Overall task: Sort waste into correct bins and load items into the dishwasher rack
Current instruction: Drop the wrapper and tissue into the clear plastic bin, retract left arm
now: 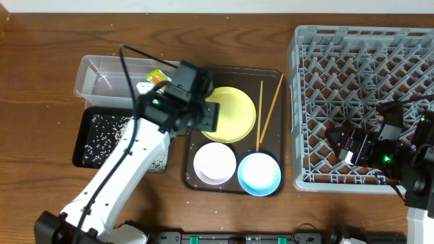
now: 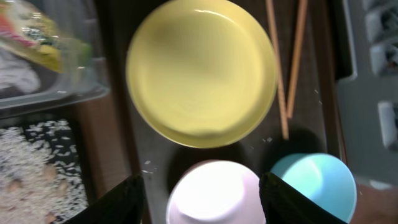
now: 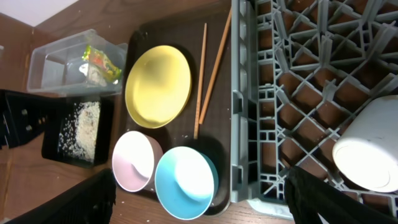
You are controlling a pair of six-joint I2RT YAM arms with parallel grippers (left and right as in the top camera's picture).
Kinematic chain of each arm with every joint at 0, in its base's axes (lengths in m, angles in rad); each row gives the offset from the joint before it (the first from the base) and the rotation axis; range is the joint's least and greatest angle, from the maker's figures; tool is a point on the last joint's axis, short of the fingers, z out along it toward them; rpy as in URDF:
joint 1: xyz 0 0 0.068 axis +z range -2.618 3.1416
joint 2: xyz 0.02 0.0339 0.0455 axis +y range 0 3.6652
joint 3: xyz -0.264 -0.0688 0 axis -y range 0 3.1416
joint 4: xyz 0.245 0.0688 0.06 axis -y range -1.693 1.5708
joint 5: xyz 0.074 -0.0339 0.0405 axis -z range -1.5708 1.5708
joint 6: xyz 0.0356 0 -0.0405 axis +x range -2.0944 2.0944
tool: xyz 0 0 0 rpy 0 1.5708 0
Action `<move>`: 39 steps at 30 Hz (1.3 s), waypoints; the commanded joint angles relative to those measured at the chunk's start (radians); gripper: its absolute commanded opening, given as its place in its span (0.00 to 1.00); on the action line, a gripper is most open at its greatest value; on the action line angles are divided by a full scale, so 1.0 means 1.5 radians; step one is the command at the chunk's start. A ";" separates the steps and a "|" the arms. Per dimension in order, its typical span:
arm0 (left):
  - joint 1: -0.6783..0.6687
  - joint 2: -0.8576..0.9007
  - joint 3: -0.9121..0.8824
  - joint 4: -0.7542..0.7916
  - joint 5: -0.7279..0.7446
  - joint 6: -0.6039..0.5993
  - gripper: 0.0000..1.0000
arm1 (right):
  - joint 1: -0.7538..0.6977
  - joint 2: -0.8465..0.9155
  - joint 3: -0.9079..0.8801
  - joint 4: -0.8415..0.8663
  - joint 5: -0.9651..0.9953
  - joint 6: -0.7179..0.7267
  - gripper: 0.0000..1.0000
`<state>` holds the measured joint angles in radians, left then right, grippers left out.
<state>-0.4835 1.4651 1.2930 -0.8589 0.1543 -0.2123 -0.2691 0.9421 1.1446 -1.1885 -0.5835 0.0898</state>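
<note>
Wrapper (image 1: 157, 76) and tissue (image 1: 145, 87) in clear tub (image 1: 95, 64), rice (image 1: 108, 132) in black tray (image 1: 76, 142), left edge of worktop (image 1: 41, 81): waste looks sorted. Not yet racked: plate (image 1: 228, 114), white bowl (image 1: 215, 163), blue bowl (image 1: 259, 173), chopsticks (image 1: 270, 108) on serving tray (image 1: 274, 139); rack (image 1: 359, 61) at right edge. Empty: left fingers (image 2: 118, 202), part open; right fingers (image 3: 81, 202), wide.

Your left arm (image 1: 112, 179) has white links, black joints, a looping black cable (image 1: 125, 64), green light (image 1: 157, 103); right arm (image 1: 407, 159) mostly black, green-lit too; black fingers (image 2: 118, 202) on left gripper (image 2: 200, 186).

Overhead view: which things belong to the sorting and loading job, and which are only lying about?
Job: yellow plate, white bowl, blue bowl, chopsticks, grey rack, clear tub, black tray, wrapper, rice.
Lying about: brown serving tray, wooden table.
</note>
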 commanded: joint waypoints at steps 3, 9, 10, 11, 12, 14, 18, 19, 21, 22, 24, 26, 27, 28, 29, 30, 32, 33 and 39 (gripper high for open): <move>-0.037 -0.008 0.008 -0.012 -0.018 0.001 0.59 | -0.003 -0.001 0.007 -0.004 0.002 -0.013 0.99; -0.046 -0.091 0.008 -0.020 -0.069 0.001 0.60 | -0.003 -0.001 0.007 -0.012 0.018 -0.013 0.99; -0.046 -0.109 0.008 -0.020 -0.070 0.001 0.63 | -0.003 -0.001 0.007 -0.009 0.017 -0.005 0.99; -0.046 -0.131 0.008 -0.020 -0.073 0.001 0.69 | -0.003 -0.001 0.007 -0.007 0.018 -0.004 0.99; -0.046 -0.152 0.008 -0.021 -0.076 0.001 0.78 | -0.003 -0.001 0.007 -0.009 0.021 -0.004 0.99; -0.046 -0.188 0.008 -0.024 -0.076 0.001 0.81 | -0.003 -0.001 0.007 -0.009 0.023 -0.004 0.99; -0.047 -0.241 0.008 -0.025 -0.076 0.001 0.84 | -0.003 -0.001 0.007 -0.008 0.023 -0.004 0.99; -0.047 -0.249 0.008 -0.025 -0.076 0.001 0.85 | -0.003 -0.001 0.007 -0.009 0.023 -0.004 0.99; -0.046 -0.263 0.008 -0.025 -0.076 0.001 0.86 | -0.003 -0.001 0.007 -0.008 0.023 -0.004 0.99; -0.047 -0.267 0.008 -0.025 -0.076 0.001 0.86 | -0.003 -0.001 0.007 -0.008 0.023 -0.004 0.99; -0.046 -0.270 0.008 -0.025 -0.076 0.001 0.87 | -0.003 -0.001 0.007 -0.008 0.023 -0.004 0.99; -0.046 -0.270 0.008 -0.037 -0.076 0.001 0.87 | -0.003 -0.001 0.007 -0.008 0.023 -0.004 0.99; -0.046 -0.270 0.008 -0.048 -0.077 0.001 0.87 | -0.003 -0.001 0.007 -0.008 0.023 -0.004 0.99; -0.046 -0.270 0.008 -0.057 -0.097 0.001 0.88 | -0.003 -0.001 0.007 -0.008 0.023 -0.004 0.99; -0.045 -0.270 0.008 -0.066 -0.112 0.001 0.89 | -0.003 -0.001 0.007 -0.008 0.023 -0.004 0.99; -0.042 -0.270 0.008 -0.073 -0.117 0.001 0.92 | -0.003 -0.001 0.007 -0.008 0.023 -0.004 0.99; -0.033 -0.278 0.007 -0.072 -0.120 -0.002 0.92 | -0.003 -0.001 0.007 -0.008 0.023 -0.004 0.99; -0.026 -0.285 0.007 -0.064 -0.123 -0.002 0.92 | -0.003 -0.001 0.007 -0.008 0.023 -0.004 0.99; 0.057 -0.392 -0.062 0.066 -0.131 0.002 0.92 | -0.003 -0.001 0.007 -0.009 0.023 -0.004 0.99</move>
<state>-0.4538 0.9733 1.2530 -0.7990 -0.0124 -0.2123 -0.2691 0.9421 1.1446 -1.2026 -0.5484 0.0834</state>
